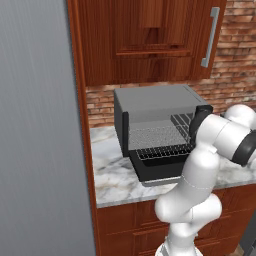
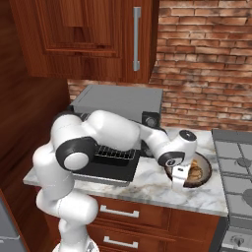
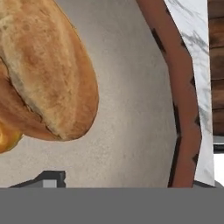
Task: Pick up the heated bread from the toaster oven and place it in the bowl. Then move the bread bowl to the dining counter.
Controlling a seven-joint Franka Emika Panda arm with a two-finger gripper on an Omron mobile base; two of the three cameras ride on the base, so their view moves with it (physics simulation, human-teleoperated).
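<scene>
The heated bread (image 3: pixel 48 74), golden-brown and lumpy, lies inside the beige bowl (image 3: pixel 186 127), left of its brown rim. In the right base view the bowl (image 2: pixel 205 175) sits on the marble counter right of the toaster oven (image 2: pixel 118 101), with the bread (image 2: pixel 195 171) in it. My gripper (image 2: pixel 178 186) points down at the bowl's near rim. Its fingertips (image 3: pixel 46 178) stand wide apart on either side of the rim, gripper (image 3: pixel 122 183) open. The toaster oven (image 1: pixel 155 107) has its black door down and the wire rack (image 1: pixel 162 147) bare. The dining counter is out of view.
A stove top (image 2: pixel 236 157) lies just right of the bowl. Red-brown wall cabinets (image 1: pixel 150 40) hang above the oven, against a brick wall (image 2: pixel 202 59). A tall grey panel (image 1: pixel 35 125) closes the left side. Bare marble counter (image 1: pixel 112 177) lies in front of the oven.
</scene>
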